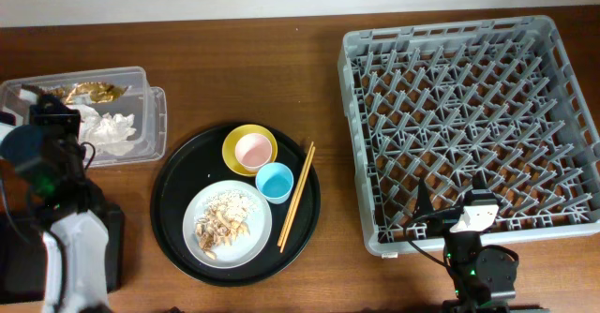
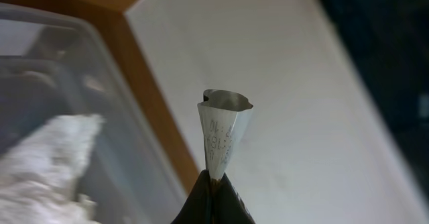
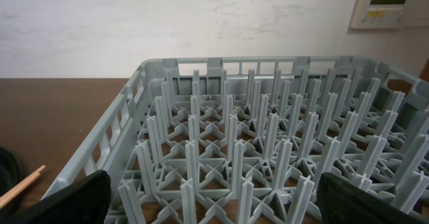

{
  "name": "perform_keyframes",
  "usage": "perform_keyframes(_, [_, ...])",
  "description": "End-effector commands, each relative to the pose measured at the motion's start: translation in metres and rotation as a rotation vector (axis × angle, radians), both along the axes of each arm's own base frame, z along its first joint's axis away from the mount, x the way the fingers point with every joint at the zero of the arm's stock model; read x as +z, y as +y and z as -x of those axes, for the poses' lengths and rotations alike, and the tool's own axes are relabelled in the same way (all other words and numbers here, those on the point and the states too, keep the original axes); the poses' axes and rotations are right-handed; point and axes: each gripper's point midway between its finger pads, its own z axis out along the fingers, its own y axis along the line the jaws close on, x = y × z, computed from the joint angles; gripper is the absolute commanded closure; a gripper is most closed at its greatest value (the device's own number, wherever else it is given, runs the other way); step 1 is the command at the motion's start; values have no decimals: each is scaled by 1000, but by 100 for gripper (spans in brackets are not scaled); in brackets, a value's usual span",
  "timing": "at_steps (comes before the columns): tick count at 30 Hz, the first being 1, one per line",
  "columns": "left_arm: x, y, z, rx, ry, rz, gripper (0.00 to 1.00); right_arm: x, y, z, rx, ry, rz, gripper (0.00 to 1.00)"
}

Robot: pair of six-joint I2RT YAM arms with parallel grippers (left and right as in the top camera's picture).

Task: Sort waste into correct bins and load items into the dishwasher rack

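The left pincer (image 2: 213, 187) is clamped on the silvery end of the wrapper (image 2: 224, 127), at the left end of the clear tub (image 1: 158, 116) on the worktop (image 1: 281, 41); a tissue (image 1: 112, 126) lies inside the tub. The right pincer (image 3: 211, 178) stands wide apart at the rack's (image 1: 469, 116) near edge

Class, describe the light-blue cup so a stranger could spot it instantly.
Find the big round black tray left of the grey rack. The light-blue cup stands on it between the pale plate and the chopsticks; the pink cup nearby sits inside a yellow bowl.
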Motion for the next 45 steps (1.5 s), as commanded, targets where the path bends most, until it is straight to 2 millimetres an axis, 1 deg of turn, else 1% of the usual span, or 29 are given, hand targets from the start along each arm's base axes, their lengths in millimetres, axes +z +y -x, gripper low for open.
perform_keyframes(1, [-38, 29, -9, 74, 169, -164, 96, -3, -3, 0, -12, 6, 7, 2])
perform_keyframes(2, [-44, 36, -10, 90, 215, -205, 83, -3, -3, 0, -12, 6, 7, 2])
perform_keyframes(3, [-47, 40, -10, 103, 242, -233, 80, -3, -3, 0, -12, 6, 7, 2])
perform_keyframes(4, [-47, 43, -9, 120, 258, -250, 65, -3, -3, 0, -12, 6, 7, 2])
perform_keyframes(5, [-44, 47, -8, 132, 258, -264, 46, -3, -3, 0, -12, 6, 7, 2])
perform_keyframes(7, [-37, 46, -9, 118, 243, -267, 19, -3, -3, 0, -12, 6, 7, 2])
perform_keyframes(8, [-32, 38, -11, 75, 227, -264, 19, -3, -3, 0, -12, 6, 7, 1])
perform_keyframes(9, [-21, 24, -17, -8, 187, -265, 8, -3, -3, 0, -12, 6, 7, 2])
perform_keyframes(10, [-10, 10, -20, -78, 149, -268, 3, -3, -3, 0, -12, 6, 7, 2])
perform_keyframes(12, [25, -19, -18, -210, 56, -294, 1, -3, -3, 0, -12, 6, 7, 2])
perform_keyframes(13, [34, -30, -14, -256, 35, -297, 1, -3, -3, 0, -12, 6, 7, 1])
perform_keyframes(15, [60, -72, 2, -432, -16, -294, 1, -3, -3, 0, -12, 6, 7, 2])
perform_keyframes(16, [69, -104, 19, -569, -28, -268, 1, -3, -3, 0, -12, 6, 7, 2])
perform_keyframes(17, [67, -134, 37, -698, -16, -212, 1, -3, -3, 0, -12, 6, 7, 2])
perform_keyframes(18, [59, -154, 53, -785, 15, -141, 1, -3, -3, 0, -12, 6, 7, 1])
perform_keyframes(19, [42, -179, 73, -891, 76, -7, 1, -3, -3, 0, -12, 6, 7, 1])
perform_keyframes(21, [6, -202, 97, -960, 212, 166, 1, -3, -3, 0, -12, 6, 7, 2])
perform_keyframes(22, [-1, -212, 103, -1009, 242, 152, 1, -3, -3, 0, -12, 6, 7, 2])
perform_keyframes(24, [5, -234, 109, -1133, 206, 76, 1, -3, -3, 0, -12, 6, 7, 2])
perform_keyframes(27, [8, -251, 115, -1171, 251, 71, 1, -3, -3, 0, -12, 6, 7, 2])
perform_keyframes(30, [-2, -249, 128, -1090, 490, -64, 1, -3, -3, 0, -12, 6, 7, 2])
perform_keyframes(31, [0, -236, 135, -984, 621, -154, 1, -3, -3, 0, -12, 6, 7, 2])
perform_keyframes(33, [12, -213, 145, -812, 739, -226, 1, -3, -3, 0, -12, 6, 7, 2])
perform_keyframes(35, [26, -205, 150, -751, 756, -255, 1, -3, -3, 0, -12, 6, 7, 2])
perform_keyframes(37, [25, -203, 150, -742, 766, -257, 1, -3, -3, 0, -12, 6, 7, 2])
perform_keyframes(40, [24, -183, 151, -642, 813, -304, 1, -3, -3, 0, -12, 6, 7, 2])
perform_keyframes(42, [25, -151, 157, -436, 869, -315, 1, -3, -3, 0, -12, 6, 7, 2])
perform_keyframes(44, [27, -123, 168, -215, 877, -229, 1, -3, -3, 0, -12, 6, 7, 1])
perform_keyframes(45, [27, -122, 168, -211, 879, -226, 1, -3, -3, 0, -12, 6, 7, 1])
